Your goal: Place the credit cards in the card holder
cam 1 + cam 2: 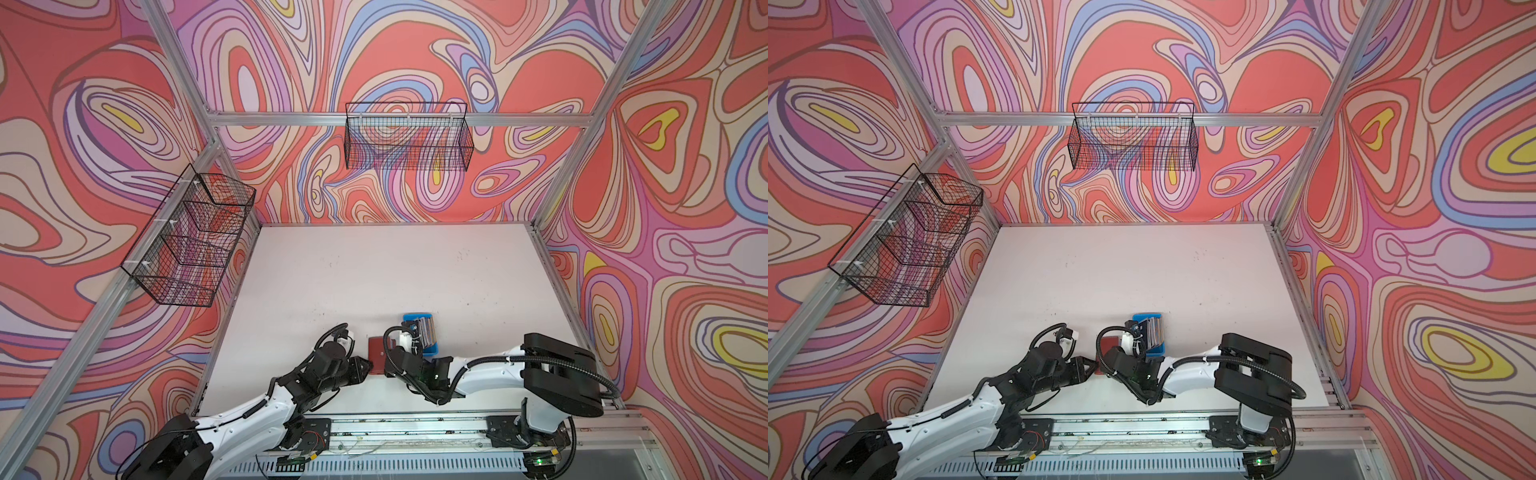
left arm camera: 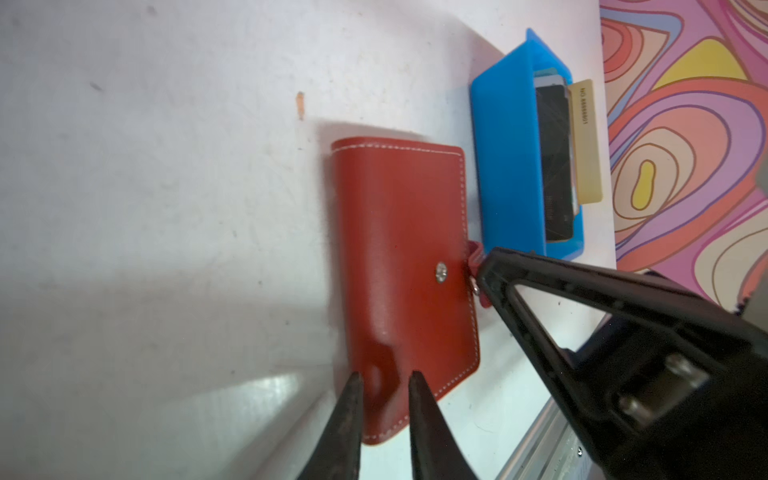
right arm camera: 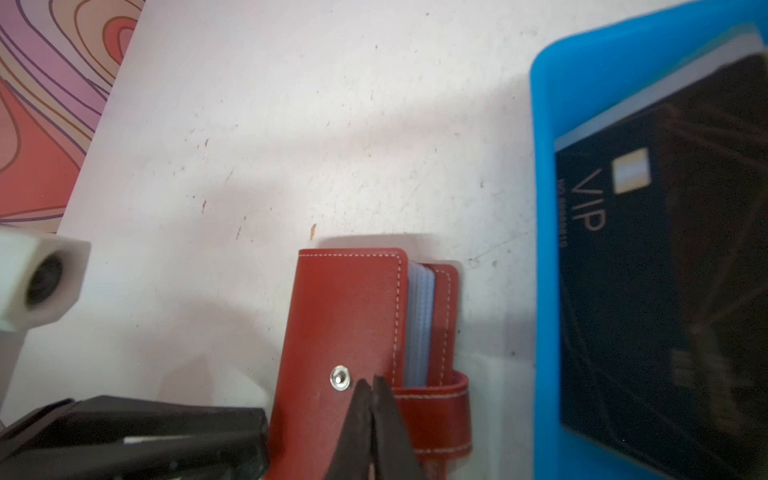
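Lower centre in both top views: blue tray on the white surface. Inside it: credit cards, a stack leaning on edge, mixed colours seen from above. At the front of the stack, right side of the right wrist frame: black card, marked "VIP", with a pale chip square and a pale card edge just behind. Upper right of the left wrist frame: beige card with a printed number, poking past the tray wall.

Also lower centre: card holder, flat on the surface, just left of the tray, close but not touching, between the two grippers. Red-brown leather look, white stitching round the edges, covers folded shut like a book. On the top cover, a bare metal snap stud. At the long edge between the covers, greyish clear sleeves peeking out. Off the stud and arched up from the back cover: snap tab.

Jaws of right gripper pressed together, pinching the end of the snap tab. Jaws of left gripper a narrow gap apart, tips over the holder's end at frame bottom. Pinching or only touching: cannot tell.

Two black wire baskets: one on the back wall, upper centre; one on the left wall, split into compartments.
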`<state>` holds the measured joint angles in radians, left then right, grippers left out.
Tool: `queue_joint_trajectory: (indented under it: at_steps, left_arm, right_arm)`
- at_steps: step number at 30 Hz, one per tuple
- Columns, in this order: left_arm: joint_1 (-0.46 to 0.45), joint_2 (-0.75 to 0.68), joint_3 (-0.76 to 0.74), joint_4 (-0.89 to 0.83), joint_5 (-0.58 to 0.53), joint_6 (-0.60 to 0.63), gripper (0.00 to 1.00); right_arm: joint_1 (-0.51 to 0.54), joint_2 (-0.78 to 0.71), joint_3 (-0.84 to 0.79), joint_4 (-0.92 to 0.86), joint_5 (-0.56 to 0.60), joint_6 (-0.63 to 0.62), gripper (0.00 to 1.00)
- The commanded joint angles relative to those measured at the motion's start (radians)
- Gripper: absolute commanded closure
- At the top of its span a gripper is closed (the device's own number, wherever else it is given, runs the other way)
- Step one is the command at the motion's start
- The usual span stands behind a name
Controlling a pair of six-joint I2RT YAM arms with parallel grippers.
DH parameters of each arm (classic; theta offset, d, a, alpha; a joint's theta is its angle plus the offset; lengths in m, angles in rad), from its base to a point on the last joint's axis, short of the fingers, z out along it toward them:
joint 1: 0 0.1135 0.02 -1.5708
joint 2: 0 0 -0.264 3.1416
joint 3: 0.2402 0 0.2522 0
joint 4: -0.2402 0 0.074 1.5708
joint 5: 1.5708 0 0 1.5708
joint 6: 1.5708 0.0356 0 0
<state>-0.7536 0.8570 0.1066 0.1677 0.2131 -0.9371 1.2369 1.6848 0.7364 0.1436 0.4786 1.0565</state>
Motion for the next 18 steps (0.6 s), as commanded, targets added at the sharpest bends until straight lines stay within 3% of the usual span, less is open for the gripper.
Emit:
queue_joint_trajectory:
  at_steps: [1,9,13,18]
  left_arm:
    - [-0.037,-0.009,0.014,-0.023,-0.066,-0.037,0.77]
    - [-0.038,-0.017,0.078,-0.178,-0.205,-0.016,0.77]
    - [-0.032,-0.065,0.120,-0.279,-0.291,0.015,0.71]
    - [0.003,-0.022,0.142,-0.257,-0.257,0.048,0.71]
  right_arm:
    - [-0.015,-0.023,-0.025,-0.005,0.020,0.002,1.00]
    - [-0.019,-0.044,-0.035,-0.019,0.025,0.002,1.00]
    - [-0.022,-0.051,-0.035,-0.025,0.026,-0.003,1.00]
    - [-0.021,-0.055,-0.032,-0.020,0.024,-0.012,1.00]
